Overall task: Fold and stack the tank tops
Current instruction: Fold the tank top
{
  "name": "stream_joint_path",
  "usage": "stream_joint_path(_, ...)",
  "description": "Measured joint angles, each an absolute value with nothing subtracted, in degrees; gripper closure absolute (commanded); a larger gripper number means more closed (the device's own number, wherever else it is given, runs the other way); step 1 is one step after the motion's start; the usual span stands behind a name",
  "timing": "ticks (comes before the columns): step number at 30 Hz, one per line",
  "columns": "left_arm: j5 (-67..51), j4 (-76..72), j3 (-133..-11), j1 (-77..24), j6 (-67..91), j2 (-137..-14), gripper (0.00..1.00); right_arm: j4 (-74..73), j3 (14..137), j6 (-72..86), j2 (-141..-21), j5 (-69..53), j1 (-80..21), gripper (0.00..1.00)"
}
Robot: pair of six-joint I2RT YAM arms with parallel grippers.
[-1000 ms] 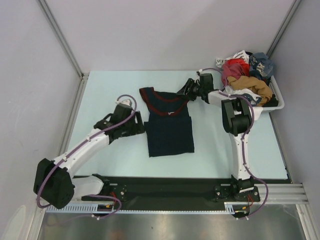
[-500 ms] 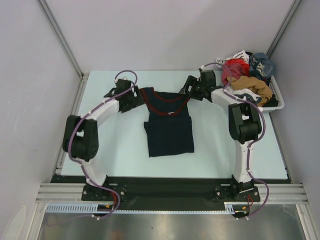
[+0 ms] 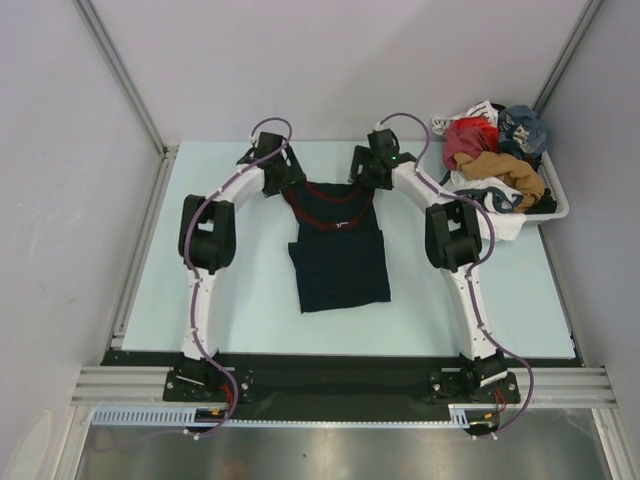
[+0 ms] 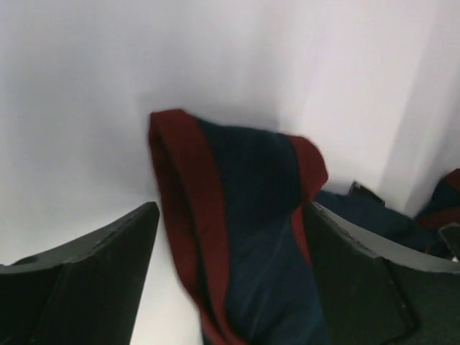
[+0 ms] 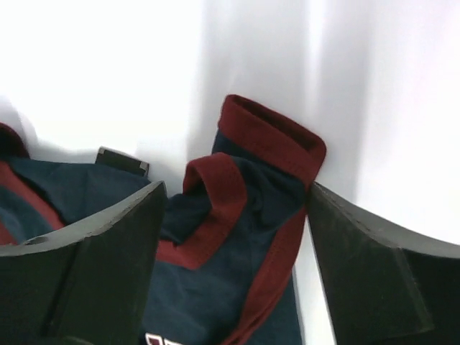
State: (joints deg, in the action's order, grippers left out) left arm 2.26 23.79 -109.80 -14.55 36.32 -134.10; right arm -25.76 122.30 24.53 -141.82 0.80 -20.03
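Table: navy tank top; L pincer, R pincer agape astride straps.

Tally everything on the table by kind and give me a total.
Navy tank top: 1
Basket heaped with clothes, pieces uncountable: 1
Grippers, both open, left gripper and right gripper: 2
Total: 4

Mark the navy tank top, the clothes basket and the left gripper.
navy tank top point(image 3: 340, 265), top view, folded body
clothes basket point(image 3: 550, 214), top view, near rim
left gripper point(image 4: 228, 215), left wrist view, midway between fingers
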Motion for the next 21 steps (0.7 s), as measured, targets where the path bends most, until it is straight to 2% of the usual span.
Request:
stream_joint_path(2, 1.58, 24.53, -113.51, -14.55, 37.19, -137.51, 0.21, -27.07, 126.15, 23.22, -144.05, 2.81, -21.19, 0.28)
stream_joint_path(3, 1.3, 24.34, -114.39, -14.55, 37.58, -138.39, 0.31, -27.44, 126.5, 22.72, -144.55, 3.46, -21.76, 0.33)
stream_joint_path(4, 0.78, 24.47, -115.61, -14.57, 38.04, -138.89, 0.36, -27.86, 126.5, 22.13, -144.77, 3.81, -22.35, 0.45)
stream_joint_path(5, 0.27, 24.64, -116.51, -14.68, 38.35, -139.39, 0.43, -28.16, 126.48, 21.15, -144.99, 4.27, -22.9, 0.5)
stream_joint_path(6, -0.21, 24.86, -117.38, -14.79, 38.7, -140.09, 0.59, -28.21, 126.48, 20.51, -145.05, 4.32, -23.35, 0.55)
stream_joint_path(7, -0.64, 25.06, -118.39, -14.9, 38.94, -141.01, 0.65, -28.23, 126.48, 20.12, -145.05, 3.99, -23.7, 0.63)
stream_joint_path(9, -1.52, 24.75, -119.66, -15.25, 39.31, -142.69, 0.78, -27.9, 126.34, 18.9, -145.05, 2.22, -24.58, 0.69)
stream_joint_path(11, -2.61, 24.64, -121.19, -15.55, 38.94, -143.72, 0.82, -26.02, 125.08, 17.78, -144.88, -0.08, -25.34, 0.75)
stream_joint_path(15, -5.06, 24.6, -124.95, -17.1, 38.59, -146.32, 0.8, -21.21, 120.55, 15.9, -143.15, -4.12, -26.06, 0.75)
stream_joint_path(17, -6.68, 24.53, -127.39, -18.11, 38.33, -147.94, 0.73, -20.32, 119.7, 15.03, -142.82, -5.67, -26.46, 0.65)
stream_joint_path(18, -7.29, 24.4, -128.27, -18.79, 38.09, -148.62, 0.52, -20.12, 119.7, 14.68, -142.82, -6.15, -26.68, 0.55)
stream_joint_path(20, -8.49, 23.64, -129.27, -19.75, 37.63, -148.94, 0.4, -19.97, 119.7, 14.28, -142.82, -6.61, -27.11, 0.51)
stream_joint_path(21, -8.75, 23.64, -129.64, -20.21, 37.34, -148.94, 0.3, -19.86, 119.7, 14.31, -142.82, -6.57, -27.29, 0.44)
